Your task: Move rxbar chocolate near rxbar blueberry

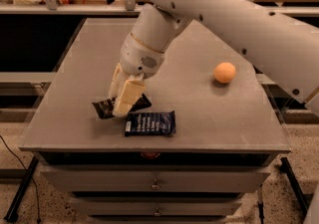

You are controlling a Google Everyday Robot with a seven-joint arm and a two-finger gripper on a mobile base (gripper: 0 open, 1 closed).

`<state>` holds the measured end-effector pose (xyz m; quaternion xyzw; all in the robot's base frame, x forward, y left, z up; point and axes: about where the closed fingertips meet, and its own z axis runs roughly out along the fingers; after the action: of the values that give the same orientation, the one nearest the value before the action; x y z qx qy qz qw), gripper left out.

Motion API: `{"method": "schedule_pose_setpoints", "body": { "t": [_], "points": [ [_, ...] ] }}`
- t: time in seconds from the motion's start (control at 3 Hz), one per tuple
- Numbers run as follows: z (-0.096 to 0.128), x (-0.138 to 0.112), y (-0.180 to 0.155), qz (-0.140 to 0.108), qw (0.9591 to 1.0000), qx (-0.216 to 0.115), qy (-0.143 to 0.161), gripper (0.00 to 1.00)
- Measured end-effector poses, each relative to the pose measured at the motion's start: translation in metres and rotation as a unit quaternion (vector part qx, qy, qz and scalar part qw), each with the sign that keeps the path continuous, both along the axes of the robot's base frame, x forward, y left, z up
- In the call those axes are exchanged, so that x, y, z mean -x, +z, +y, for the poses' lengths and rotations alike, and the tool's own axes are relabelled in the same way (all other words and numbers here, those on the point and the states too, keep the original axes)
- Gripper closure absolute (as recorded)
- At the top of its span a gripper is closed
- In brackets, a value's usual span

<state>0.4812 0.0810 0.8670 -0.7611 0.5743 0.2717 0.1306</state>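
The rxbar chocolate is a black wrapper lying low at the table surface, left of centre near the front. My gripper points down over it, and its cream fingers are opening across the wrapper's middle. The wrapper's ends stick out on both sides of the fingers. The rxbar blueberry is a dark navy wrapper with white text, lying flat just to the front right of the black one. Their near corners almost touch. The white arm reaches in from the upper right.
An orange ball-like fruit sits on the right side of the grey table. Drawers are below the table's front edge. Shelving with bags stands behind the table.
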Motion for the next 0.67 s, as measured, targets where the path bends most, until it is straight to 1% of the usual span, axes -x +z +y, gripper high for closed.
{"method": "schedule_pose_setpoints", "body": {
  "t": [0.33, 0.67],
  "points": [
    [-0.0260, -0.0108, -0.0001, -0.011, 0.9992, 0.013, -0.035, 0.00],
    [-0.0348, -0.0156, 0.0005, -0.016, 0.9987, 0.016, -0.046, 0.00]
  ]
}}
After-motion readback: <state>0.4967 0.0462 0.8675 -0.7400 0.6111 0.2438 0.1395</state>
